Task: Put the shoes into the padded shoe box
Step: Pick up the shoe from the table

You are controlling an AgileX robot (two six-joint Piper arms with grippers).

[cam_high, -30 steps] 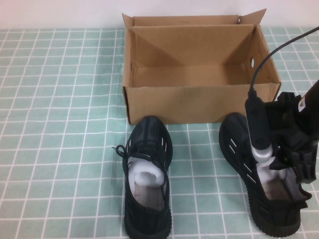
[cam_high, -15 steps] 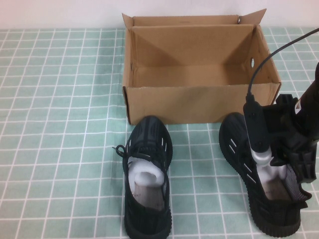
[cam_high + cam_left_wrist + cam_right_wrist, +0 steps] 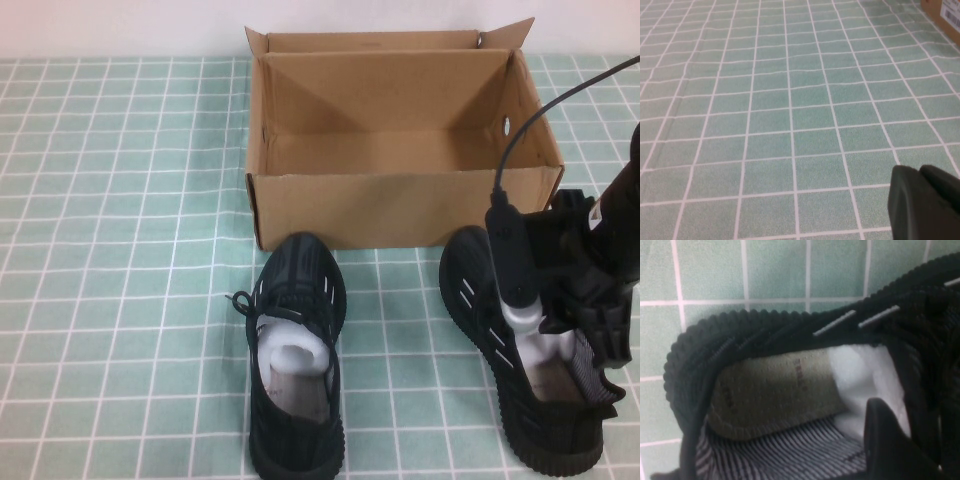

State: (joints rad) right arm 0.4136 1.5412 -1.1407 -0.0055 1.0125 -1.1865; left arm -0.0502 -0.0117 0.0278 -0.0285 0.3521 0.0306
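The shoes sit on the green checked tablecloth (image 3: 120, 250) in front of the cardboard shoe box (image 3: 400, 205), neither yet inside. In the high view, the left shoe (image 3: 295, 355) lies near the centre, its toe just beside the box's front wall, white paper stuffing showing in its mouth. The right shoe (image 3: 530, 370) lies towards the right edge, toe also close to the box. The box stands open, flaps upright, its interior bare. The right gripper (image 3: 565, 325) hangs over the right shoe's opening, with one finger apparently down inside against the white stuffing and the rest of the claw by the outer collar. I judge it astride the shoe's side wall, but whether it has pinched that wall I cannot tell. The left gripper is not visible here.

In the left wrist view, only tablecloth shows, plus a corner of the box (image 3: 945, 12) with a printed label, and a dark tip of the left gripper (image 3: 925, 202); its spread cannot be told. It seems parked well apart from both shoes.

In the right wrist view, the shoe's heel collar (image 3: 740, 335), grey insole (image 3: 770, 390) and white paper (image 3: 865, 380) fill the frame, with one finger (image 3: 890, 445) inside the opening.

The risk: the soft knit collar could fold or slip from a shallow grip, so the shoe may swing, drop, or catch the box's front wall on the way over.
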